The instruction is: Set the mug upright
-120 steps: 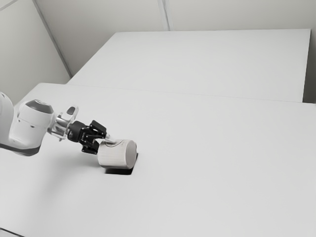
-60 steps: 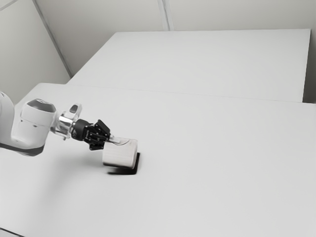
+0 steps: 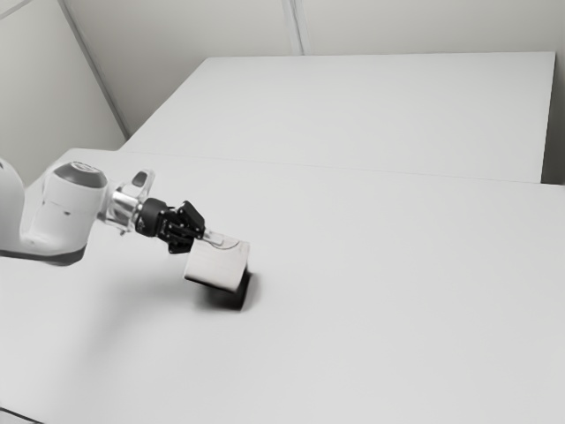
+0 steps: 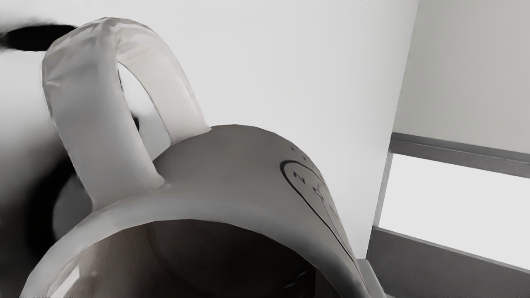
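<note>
In the exterior view my gripper point(image 3: 212, 238) is at the upper side of the pale mug point(image 3: 216, 264), shut on its wall near the mouth. The mug hangs tilted, with a dark shadow under it. From the wrist view, the mug point(image 4: 232, 165) turns its open mouth toward my hand, its handle point(image 4: 78, 111) standing out from the side and a line drawing on its body. The gripper point(image 4: 343, 283) has one finger inside the mouth and the other outside the wall; the inner one is mostly hidden in the dark interior.
The mug is above a broad white table point(image 3: 380, 300). Behind it is another white surface point(image 3: 371, 106), with pale walls point(image 3: 177, 26) beyond. The table's edge shows as a thin dark line at the near corner on the exterior view's left.
My hand has risen and moved slightly toward the exterior view's right. The mug has moved with it, from lying on its side to a tilt, its shadow now showing below.
</note>
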### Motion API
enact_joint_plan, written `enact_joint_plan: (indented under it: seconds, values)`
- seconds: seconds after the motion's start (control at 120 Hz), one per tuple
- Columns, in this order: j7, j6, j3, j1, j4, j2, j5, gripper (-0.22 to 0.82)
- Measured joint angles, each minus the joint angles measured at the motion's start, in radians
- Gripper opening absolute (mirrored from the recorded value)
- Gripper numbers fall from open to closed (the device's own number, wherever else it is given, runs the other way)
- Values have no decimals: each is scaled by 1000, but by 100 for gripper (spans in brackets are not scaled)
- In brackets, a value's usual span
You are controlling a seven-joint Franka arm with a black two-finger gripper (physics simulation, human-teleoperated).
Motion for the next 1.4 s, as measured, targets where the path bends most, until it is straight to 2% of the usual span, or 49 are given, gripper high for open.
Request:
enact_joint_plan:
  seconds: [0.2,0.358,0.467,0.75,1.05,1.3,1.4]
  values:
    - [-120,160,-23,-51,24,-69,210,-17]
    - [-292,278,-25,-117,40,-83,493,-17]
    - [-427,319,-25,-161,49,-87,649,-17]
    - [-733,373,-24,-273,44,-81,883,-17]
    - [-963,420,-23,-366,25,-58,989,-17]
    - [-1085,460,-23,-319,28,-32,1001,-17]
    - [-1123,466,-23,-329,33,-17,1000,-17]
